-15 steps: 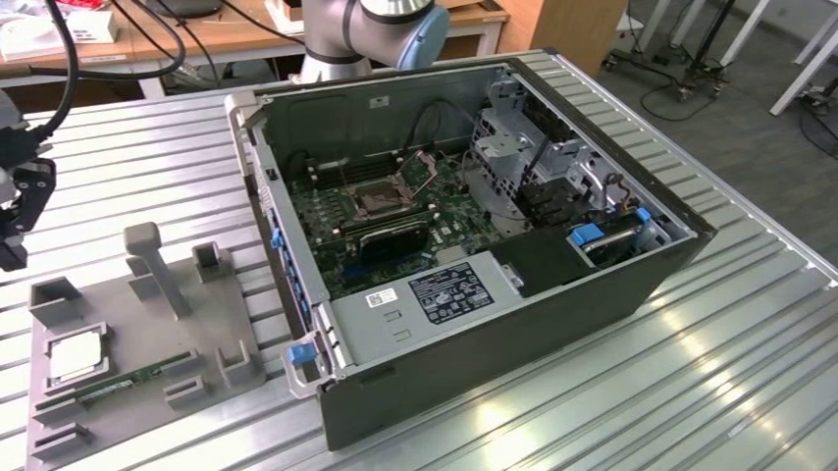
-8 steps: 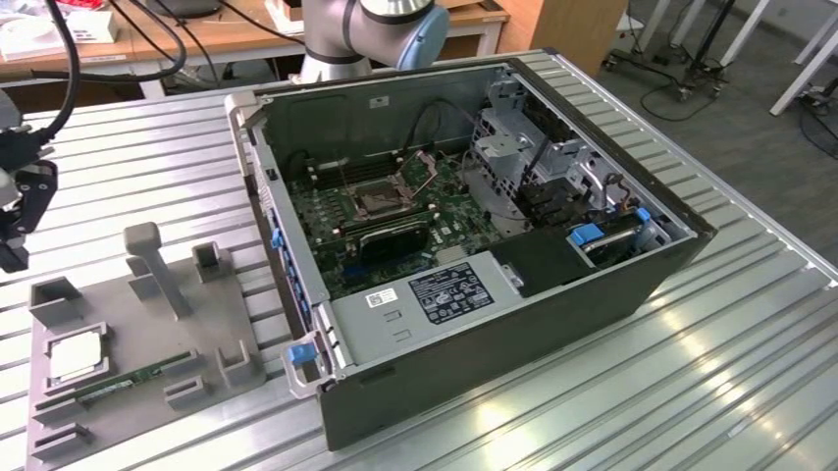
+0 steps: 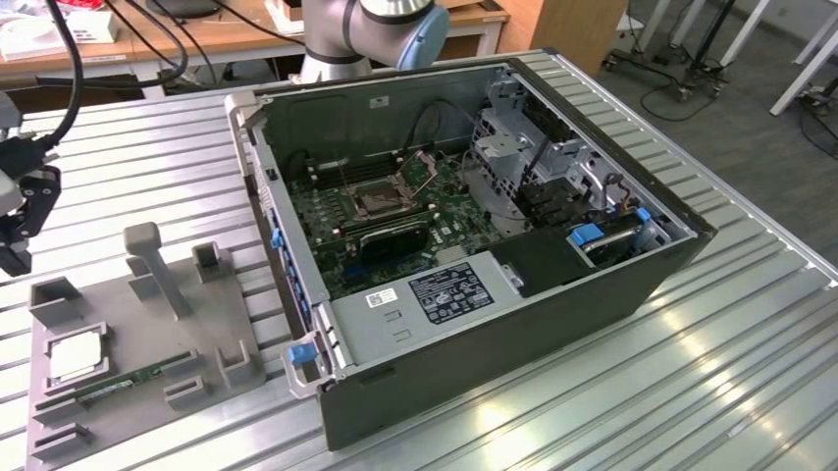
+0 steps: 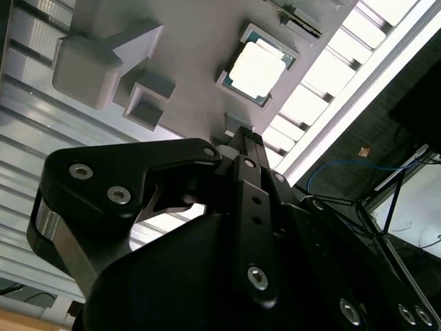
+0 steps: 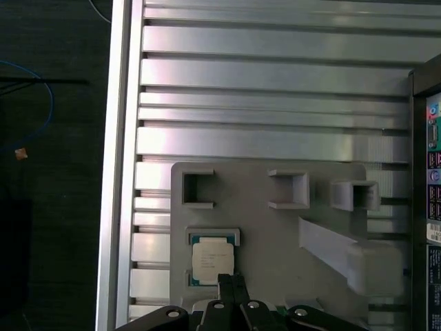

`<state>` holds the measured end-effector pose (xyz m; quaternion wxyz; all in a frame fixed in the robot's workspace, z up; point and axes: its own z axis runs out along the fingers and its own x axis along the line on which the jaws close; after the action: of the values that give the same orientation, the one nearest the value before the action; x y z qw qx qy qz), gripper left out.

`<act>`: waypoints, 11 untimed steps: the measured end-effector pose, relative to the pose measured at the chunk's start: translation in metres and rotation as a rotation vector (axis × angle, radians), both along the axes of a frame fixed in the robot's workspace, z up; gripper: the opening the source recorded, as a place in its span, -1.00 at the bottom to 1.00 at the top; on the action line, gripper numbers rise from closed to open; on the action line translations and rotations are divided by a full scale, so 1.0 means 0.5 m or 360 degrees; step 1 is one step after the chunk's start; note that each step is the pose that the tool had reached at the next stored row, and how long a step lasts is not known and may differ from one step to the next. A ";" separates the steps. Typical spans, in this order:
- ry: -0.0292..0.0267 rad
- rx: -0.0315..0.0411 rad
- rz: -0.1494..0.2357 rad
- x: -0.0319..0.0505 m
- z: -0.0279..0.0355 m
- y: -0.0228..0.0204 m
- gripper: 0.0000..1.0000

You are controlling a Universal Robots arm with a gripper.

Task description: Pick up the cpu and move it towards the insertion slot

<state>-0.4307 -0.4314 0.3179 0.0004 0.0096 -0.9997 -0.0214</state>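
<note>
The cpu (image 3: 73,355), a small flat square with a pale metal top, lies in a square nest on the grey fixture plate (image 3: 157,334) at the exterior view's lower left. It also shows in both wrist views (image 5: 212,258) (image 4: 258,69). My gripper (image 3: 16,257) hangs above the table at the exterior view's far left, off the plate's far corner. Its dark narrow fingertips (image 5: 231,281) (image 4: 242,134) are pressed together with nothing between them, and they hover over the cpu's edge without touching it. The insertion slot (image 3: 380,201) is the silvery square socket on the green board inside the open computer case.
The open computer case (image 3: 524,324) fills the middle of the ribbed aluminium table (image 3: 733,373). On the fixture plate stand a tall grey post (image 3: 151,265) and several small blocks, with a green memory stick (image 3: 125,385) beside the cpu. The table's edge (image 5: 114,172) runs close to the plate.
</note>
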 end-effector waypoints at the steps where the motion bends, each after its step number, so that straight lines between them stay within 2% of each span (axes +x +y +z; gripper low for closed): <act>1: 0.00001 0.0000 0.0000 0.000 -0.002 0.0000 -0.79; 11: 0.00001 0.0000 0.0000 0.000 -0.023 -0.0010 -0.79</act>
<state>-0.4307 -0.4319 0.3065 0.0004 0.0095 -0.9997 -0.0214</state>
